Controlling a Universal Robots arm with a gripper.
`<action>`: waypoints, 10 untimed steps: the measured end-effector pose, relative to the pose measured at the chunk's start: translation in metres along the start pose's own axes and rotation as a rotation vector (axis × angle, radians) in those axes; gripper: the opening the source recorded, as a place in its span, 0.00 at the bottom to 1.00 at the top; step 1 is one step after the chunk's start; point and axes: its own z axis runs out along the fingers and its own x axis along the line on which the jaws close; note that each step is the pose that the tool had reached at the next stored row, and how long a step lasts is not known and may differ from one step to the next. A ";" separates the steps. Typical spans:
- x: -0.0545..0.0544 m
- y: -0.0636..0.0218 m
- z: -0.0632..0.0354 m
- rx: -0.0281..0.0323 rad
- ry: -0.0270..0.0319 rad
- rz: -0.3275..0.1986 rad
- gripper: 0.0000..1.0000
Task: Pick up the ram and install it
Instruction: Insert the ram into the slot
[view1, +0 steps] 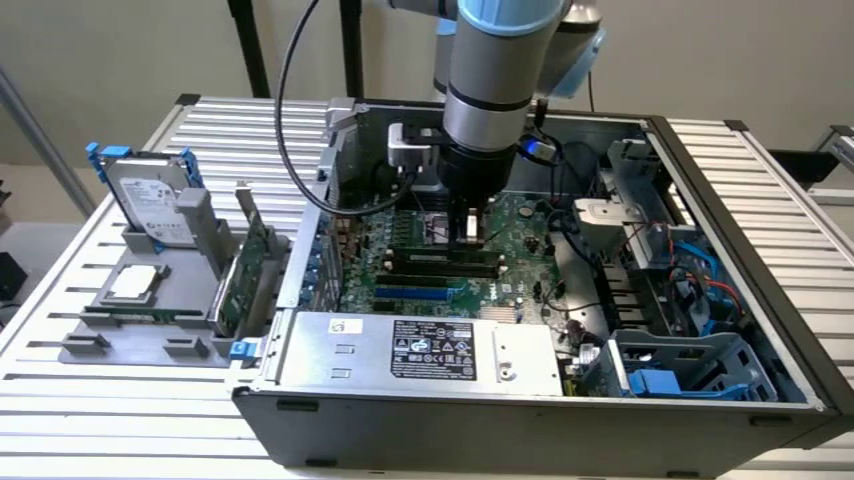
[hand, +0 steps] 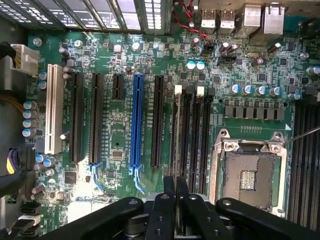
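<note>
At centre frame we see our hand (view1: 470, 228) closed on the ram (hand: 178, 145), standing edge-on in a motherboard (hand: 125, 125) memory slot.

The robot arm (view1: 497, 60) is cut off by the exterior view's top edge. The arm hides part of the motherboard (view1: 441, 265) behind it. The label (view1: 434, 352) on the power supply (view1: 400, 350) has words too small to read.

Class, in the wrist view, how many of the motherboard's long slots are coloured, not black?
2: a white slot near the motherboard edge, and a blue slot between black slots. The gripper covers some board, so more may be hidden.
</note>
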 end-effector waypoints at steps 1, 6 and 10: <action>0.000 0.0000 0.0010 0.0000 0.0002 0.000 0.00; 0.000 -0.0004 0.0029 -0.0001 0.0007 0.000 0.00; -0.001 -0.0008 0.0038 -0.0001 0.0025 0.000 0.00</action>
